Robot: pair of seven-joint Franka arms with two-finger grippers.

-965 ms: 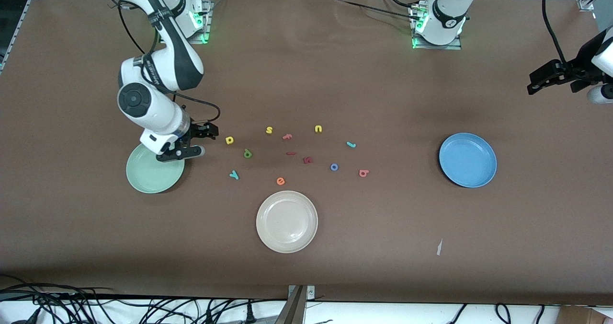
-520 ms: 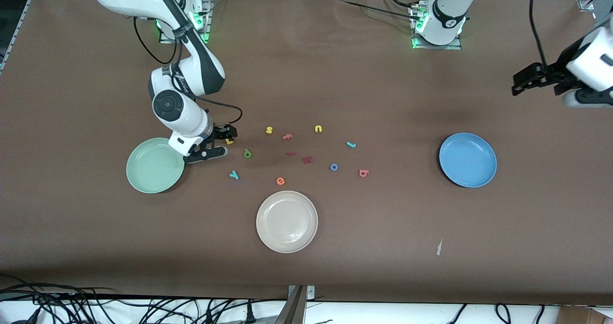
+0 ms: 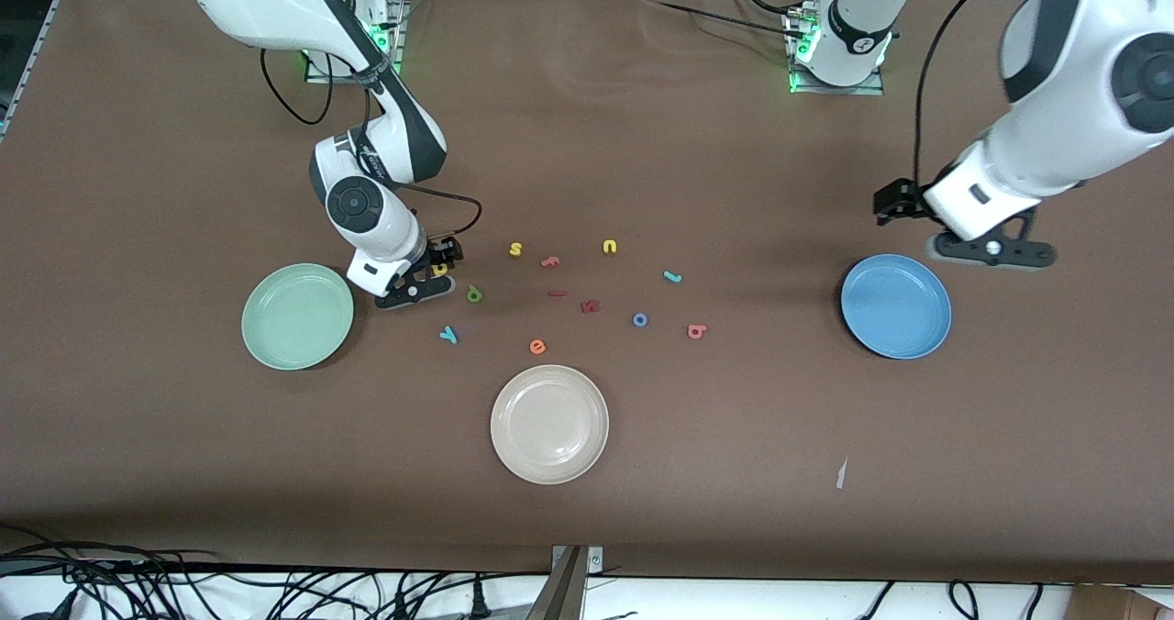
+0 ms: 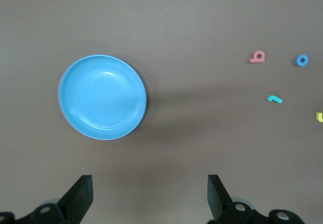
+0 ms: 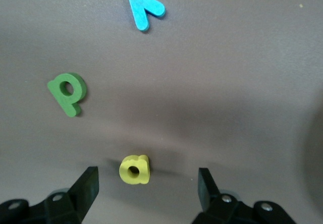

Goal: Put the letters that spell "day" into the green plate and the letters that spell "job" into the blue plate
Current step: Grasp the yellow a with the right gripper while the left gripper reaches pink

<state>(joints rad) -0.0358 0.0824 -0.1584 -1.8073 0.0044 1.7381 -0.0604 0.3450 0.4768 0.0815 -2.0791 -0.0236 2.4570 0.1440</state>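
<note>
Right gripper (image 3: 425, 282): has travelled from over the round pale mint-green plate (image 3: 297, 316) to the tiny yellow foam "a" (image 5: 134, 169); fingers wide apart, astride it, nothing gripped yet. Dark green foam "d" (image 5: 68, 93) and teal foam "y" (image 5: 143, 4): on the table near the "a", unmoved. Left gripper (image 3: 991, 251): has swung in from the table's end to hover over the rim of the round bright blue plate (image 3: 896, 305), fully open, empty. Teal hooked "j" (image 4: 274, 99), blue ring "o" (image 4: 302, 60), salmon "b" (image 4: 257, 57): unmoved on the table. Both plates empty; judged: the first "day" pick is imminent.
</note>
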